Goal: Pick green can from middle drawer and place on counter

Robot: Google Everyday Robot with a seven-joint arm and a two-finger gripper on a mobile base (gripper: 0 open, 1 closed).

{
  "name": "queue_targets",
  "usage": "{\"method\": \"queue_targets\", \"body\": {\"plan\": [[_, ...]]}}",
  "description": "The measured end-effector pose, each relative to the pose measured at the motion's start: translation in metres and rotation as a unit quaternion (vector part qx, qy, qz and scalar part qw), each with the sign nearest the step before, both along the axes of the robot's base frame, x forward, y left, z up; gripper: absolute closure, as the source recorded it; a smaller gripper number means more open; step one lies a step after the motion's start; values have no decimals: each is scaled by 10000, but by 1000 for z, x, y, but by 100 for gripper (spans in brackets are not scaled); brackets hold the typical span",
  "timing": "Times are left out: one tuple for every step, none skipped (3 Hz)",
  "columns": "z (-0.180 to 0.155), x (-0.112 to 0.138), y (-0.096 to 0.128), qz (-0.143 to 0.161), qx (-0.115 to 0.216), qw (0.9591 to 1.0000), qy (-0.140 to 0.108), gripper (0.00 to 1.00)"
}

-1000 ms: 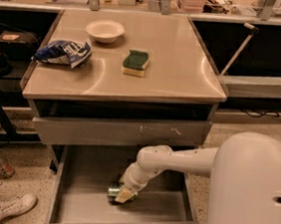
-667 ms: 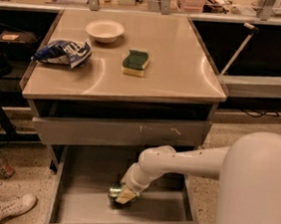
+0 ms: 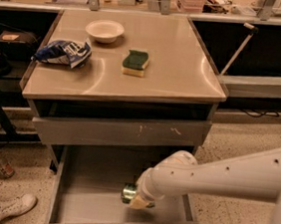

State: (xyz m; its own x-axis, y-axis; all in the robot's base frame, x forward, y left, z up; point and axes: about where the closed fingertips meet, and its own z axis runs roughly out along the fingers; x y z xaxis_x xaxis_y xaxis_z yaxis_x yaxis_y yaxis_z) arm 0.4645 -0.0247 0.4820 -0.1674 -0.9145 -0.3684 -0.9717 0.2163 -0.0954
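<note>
Reaching down into the pulled-out middle drawer (image 3: 89, 198), the white arm (image 3: 214, 177) has its gripper (image 3: 140, 202) right at the green can (image 3: 128, 193), which is held on its side above the drawer's flat bottom, towards the right half, with one silvery end facing left. The gripper covers the can's right part and has already taken hold of it. The step in hand looks like the lift: the can is already raised and the placing has not begun. The next move calls for a further lift straight up out of the low-walled tray, then a pull back towards the robot to clear the closed upper drawer front (image 3: 123, 132) that overhangs the rear of the opening, before rising to the counter (image 3: 183, 83). On that steel top a white bowl (image 3: 104, 30) sits at the back, a crumpled blue-and-white snack bag (image 3: 62, 52) lies at the left edge, and a green-and-yellow sponge (image 3: 135, 63) rests near the middle, so the right front part seems the safest spot to set the can down.
</note>
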Motion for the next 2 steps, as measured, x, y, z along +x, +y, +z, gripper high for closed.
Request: {"method": "queue_targets", "body": {"plan": [[44, -30, -32, -710, -298, 9970, 55, 100], [106, -40, -52, -1299, -587, 9897, -102, 100]]}}
